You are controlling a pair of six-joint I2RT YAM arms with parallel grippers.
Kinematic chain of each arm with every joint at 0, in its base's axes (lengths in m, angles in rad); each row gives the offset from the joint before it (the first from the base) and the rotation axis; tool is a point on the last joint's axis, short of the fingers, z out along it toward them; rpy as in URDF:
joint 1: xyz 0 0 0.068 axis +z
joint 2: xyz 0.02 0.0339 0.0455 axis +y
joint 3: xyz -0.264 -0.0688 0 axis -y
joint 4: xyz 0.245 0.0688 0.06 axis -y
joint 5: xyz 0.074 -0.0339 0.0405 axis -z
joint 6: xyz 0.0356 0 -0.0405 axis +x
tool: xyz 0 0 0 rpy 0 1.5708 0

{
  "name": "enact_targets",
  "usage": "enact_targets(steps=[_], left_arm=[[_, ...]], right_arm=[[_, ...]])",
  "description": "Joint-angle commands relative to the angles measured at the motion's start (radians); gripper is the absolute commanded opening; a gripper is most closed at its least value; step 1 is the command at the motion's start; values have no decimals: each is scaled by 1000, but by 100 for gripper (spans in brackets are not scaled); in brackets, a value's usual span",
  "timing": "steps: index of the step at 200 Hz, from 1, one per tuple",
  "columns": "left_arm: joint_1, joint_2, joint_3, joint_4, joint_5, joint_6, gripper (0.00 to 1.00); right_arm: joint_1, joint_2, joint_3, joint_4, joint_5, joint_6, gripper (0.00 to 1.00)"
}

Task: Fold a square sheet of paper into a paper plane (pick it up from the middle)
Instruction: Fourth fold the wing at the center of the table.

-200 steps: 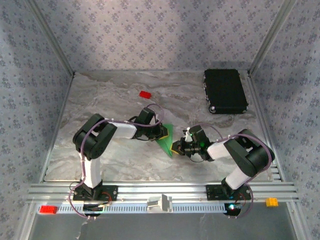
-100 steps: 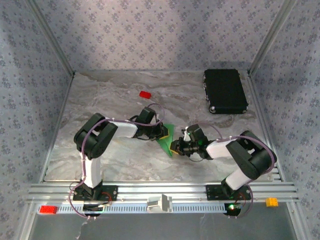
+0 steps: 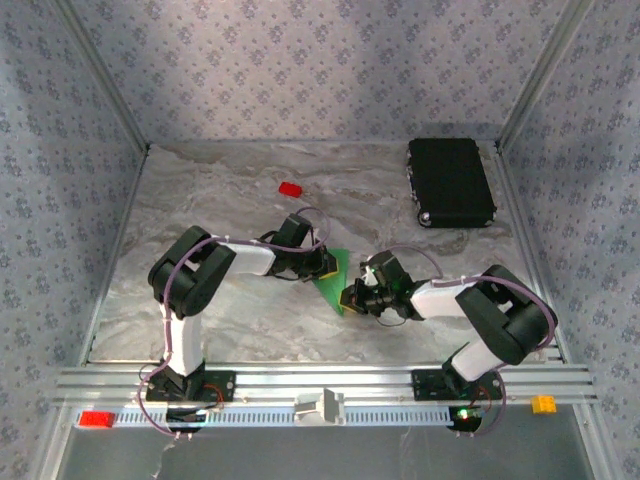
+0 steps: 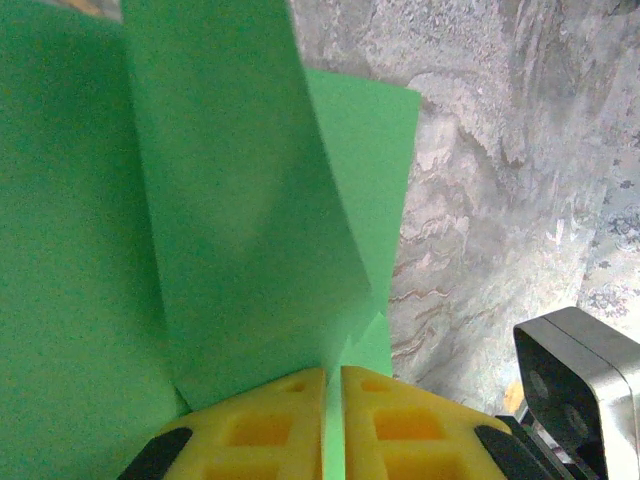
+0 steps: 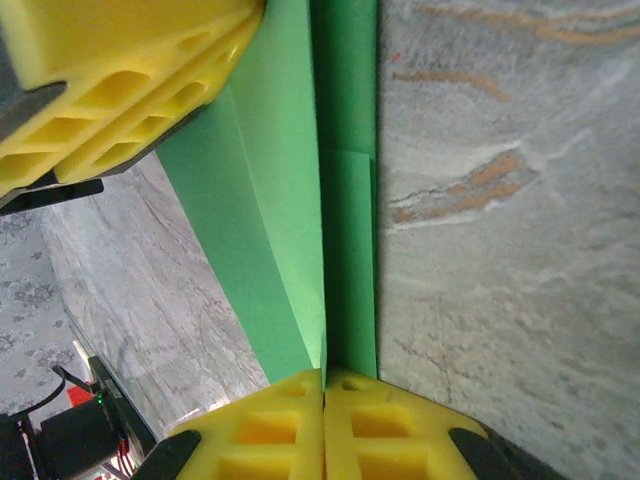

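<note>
left gripper (image 4: 333, 405) is pinched shut on the paper (image 4: 230, 230), a thin green edge running up between its pads. right gripper (image 5: 323, 405) is likewise clamped on a folded edge. the paper spans the two grips as a narrow folded wedge at the middle of the table (image 3: 230, 190); lifted or resting, i cannot tell. over the last second the right wrist has slid a little toward the left arm while the paper stayed put. i read that as settling the hold for the next crease, with the plane far from finished.
</note>
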Motion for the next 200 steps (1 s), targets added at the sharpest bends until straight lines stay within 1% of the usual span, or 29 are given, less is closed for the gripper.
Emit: enact_targets(steps=[1,37,61,81,127,166,200], left_arm=[[-7,33,-3,-59,-16,16,12],[-7,33,-5,-57,-17,14,12],[-6,33,-5,-56,-18,12,12],[-6,33,-7,-53,-18,12,12],[-7,29,-13,-49,-21,6,12],[-8,23,-19,-45,-26,1,12],[-11,24,-22,-36,-28,-6,12]], right_arm=[[32,-8,-43,-166,-10,0,12],[37,-50,-44,-222,-4,-12,13],[40,-41,-56,-212,-2,-9,9],[45,-28,-65,-197,-5,-2,8],[48,-66,-57,-236,5,-6,13],[56,-69,-60,-249,3,-15,8],[61,-73,-55,-275,23,-16,7]])
